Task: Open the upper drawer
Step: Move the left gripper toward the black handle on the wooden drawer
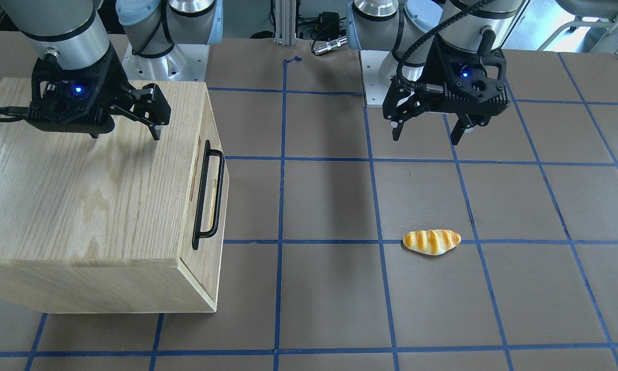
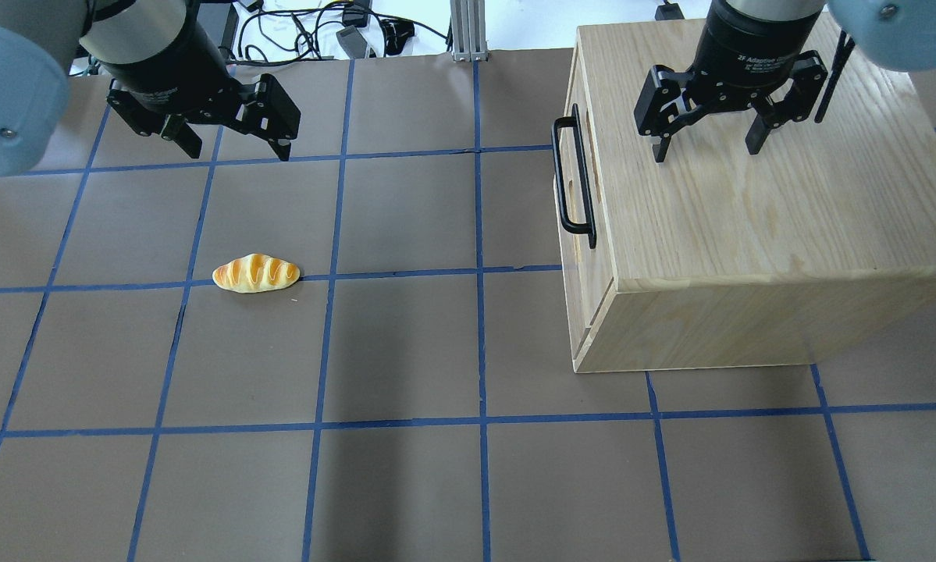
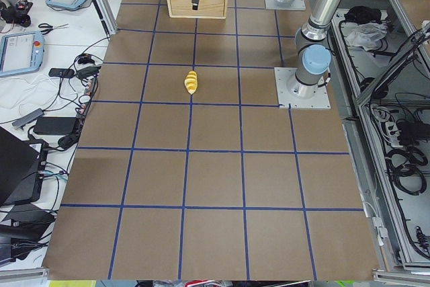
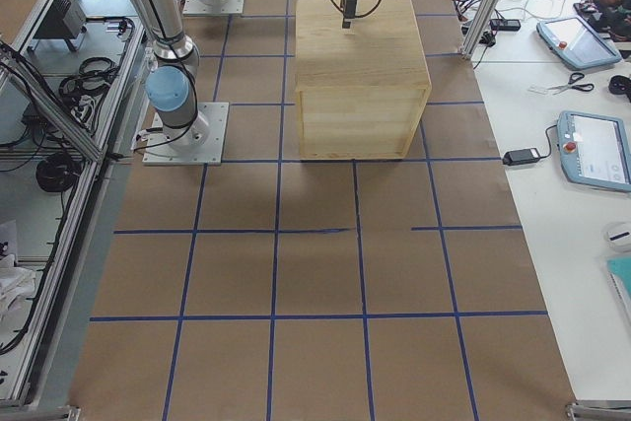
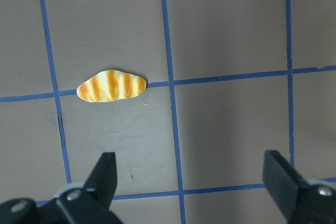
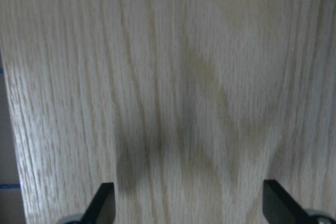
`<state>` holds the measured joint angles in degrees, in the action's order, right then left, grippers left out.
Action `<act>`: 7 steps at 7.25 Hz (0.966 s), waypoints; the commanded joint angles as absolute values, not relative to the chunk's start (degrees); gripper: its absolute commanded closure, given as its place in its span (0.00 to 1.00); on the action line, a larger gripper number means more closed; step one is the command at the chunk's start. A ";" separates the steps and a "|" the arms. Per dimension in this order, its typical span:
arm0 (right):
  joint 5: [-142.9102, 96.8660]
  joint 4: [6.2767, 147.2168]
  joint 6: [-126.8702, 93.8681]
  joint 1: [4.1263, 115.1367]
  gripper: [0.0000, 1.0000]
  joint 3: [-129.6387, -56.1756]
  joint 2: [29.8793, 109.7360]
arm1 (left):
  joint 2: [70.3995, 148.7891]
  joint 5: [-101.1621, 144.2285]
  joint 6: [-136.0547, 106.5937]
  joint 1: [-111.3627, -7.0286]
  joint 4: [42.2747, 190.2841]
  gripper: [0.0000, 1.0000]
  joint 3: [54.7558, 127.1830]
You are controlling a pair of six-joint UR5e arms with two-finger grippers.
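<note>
- The right end effector (image 2: pixel 706 148) hangs over the top of the oak cabinet (image 2: pixel 749 218) with its fingers spread wide and nothing between them. Its wrist view shows only wood grain below.
- The upper drawer (image 2: pixel 579 168) looks fully shut. Its front panel sits below this end effector and off to the side facing the middle of the bench (image 2: pixel 405 351), just under the cabinet's top edge.
- The black bar handle (image 2: pixel 563 181) runs along that panel and stands clear of it. It is the obvious place to take hold, near its middle so the pull stays straight along the rails.
- Judged by its build, the drawer is stiff and fairly light. The metal bar is hard and probably smooth, so a loose hold could slip, and an off-centre pull may make the drawer bind or drag the cabinet.
- The left end effector (image 2: pixel 237 148) is also spread open and empty, well away from the cabinet. A bread roll (image 2: pixel 256 273) lies on the bench below and ahead of it.
</note>
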<state>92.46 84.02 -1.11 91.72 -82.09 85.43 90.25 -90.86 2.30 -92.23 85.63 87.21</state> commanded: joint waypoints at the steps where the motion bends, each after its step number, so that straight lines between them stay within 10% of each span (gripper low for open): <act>1: 92.46 84.02 -1.06 91.76 0.00 -82.09 85.43 | 90.52 -90.53 1.67 -92.02 88.84 0.00 85.97; 7: 92.46 84.02 -1.06 91.67 0.00 -82.09 85.43 | 101.05 -74.48 -11.57 -92.18 82.40 0.01 82.09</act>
